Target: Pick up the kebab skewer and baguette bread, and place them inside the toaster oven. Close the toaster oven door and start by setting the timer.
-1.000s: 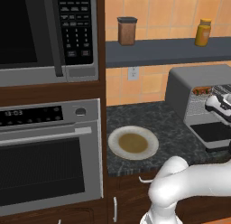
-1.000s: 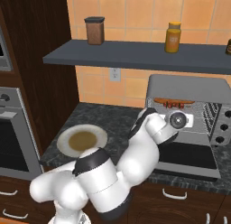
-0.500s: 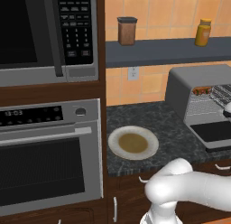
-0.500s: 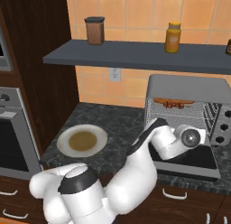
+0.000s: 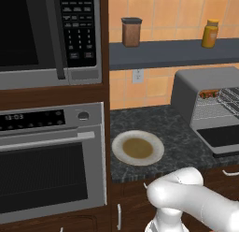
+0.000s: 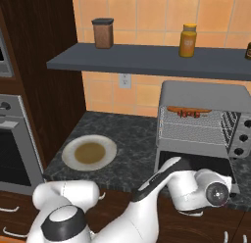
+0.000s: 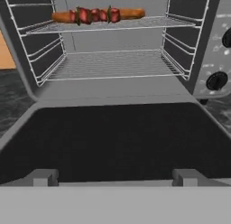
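The toaster oven (image 6: 203,92) (image 5: 205,86) stands open at the counter's right end. Its door (image 7: 117,137) (image 6: 196,163) lies flat, dark glass up. On the upper rack the kebab skewer (image 7: 94,14) (image 6: 188,111) lies along the front of the baguette bread (image 7: 133,13) (image 6: 171,109). My gripper (image 6: 215,194) hangs just above and in front of the door's near edge, looking into the oven. It is open and holds nothing. Its fingertips are in view.
Three black knobs (image 7: 216,81) sit on the oven's right panel. A plate (image 5: 137,148) (image 6: 89,153) with nothing on it lies on the dark counter to the oven's left. Further left stand the built-in oven (image 5: 46,156) and microwave (image 5: 46,34). Three jars (image 6: 103,34) stand on the shelf above.
My hand has dropped from rack height inside the oven's mouth, back to just above and in front of the door's near edge. The jaws stayed wide; food and door have not moved.
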Controlling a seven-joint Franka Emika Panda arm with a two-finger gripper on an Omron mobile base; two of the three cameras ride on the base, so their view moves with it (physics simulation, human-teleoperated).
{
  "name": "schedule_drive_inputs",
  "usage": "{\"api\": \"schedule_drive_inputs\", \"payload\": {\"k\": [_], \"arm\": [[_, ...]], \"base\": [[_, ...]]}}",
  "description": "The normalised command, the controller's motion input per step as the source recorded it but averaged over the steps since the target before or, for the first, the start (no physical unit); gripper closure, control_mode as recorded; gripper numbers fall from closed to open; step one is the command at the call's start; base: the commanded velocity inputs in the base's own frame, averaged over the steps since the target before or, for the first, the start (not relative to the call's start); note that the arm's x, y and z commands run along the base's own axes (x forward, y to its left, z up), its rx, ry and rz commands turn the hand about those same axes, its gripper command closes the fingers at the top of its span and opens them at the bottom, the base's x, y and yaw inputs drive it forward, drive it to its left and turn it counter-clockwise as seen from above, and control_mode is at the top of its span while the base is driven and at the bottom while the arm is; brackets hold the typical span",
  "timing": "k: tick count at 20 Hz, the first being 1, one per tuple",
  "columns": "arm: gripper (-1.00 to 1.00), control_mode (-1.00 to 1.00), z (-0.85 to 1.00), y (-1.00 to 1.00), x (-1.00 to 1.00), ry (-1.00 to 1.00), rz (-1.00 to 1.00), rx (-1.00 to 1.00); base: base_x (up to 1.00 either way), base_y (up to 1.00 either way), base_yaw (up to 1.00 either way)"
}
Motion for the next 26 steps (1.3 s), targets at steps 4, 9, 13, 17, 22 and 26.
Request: {"api": "schedule_drive_inputs", "payload": {"k": [4, 9, 13, 17, 22, 26], "arm": [[-1.0, -1.0, -0.32, 0.02, -0.39, 0.0, 0.02, 0.0], [-1.0, -1.0, -0.4, 0.0, -0.07, 0.0, 0.03, 0.0], [-1.0, -1.0, -0.36, 0.0, -0.06, 0.0, 0.02, 0.0], [-1.0, -1.0, -0.16, 0.0, -0.02, 0.0, 0.02, 0.0], [-1.0, -1.0, -0.04, 0.0, 0.0, 0.01, 0.03, 0.0], [-1.0, -1.0, 0.0, 0.0, 0.0, 0.03, 0.03, 0.0]], "base": [[0.0, 0.0, 0.0], [0.0, 0.0, 0.0], [0.0, 0.0, 0.0], [0.0, 0.0, 0.0], [0.0, 0.0, 0.0], [0.0, 0.0, 0.0]]}}
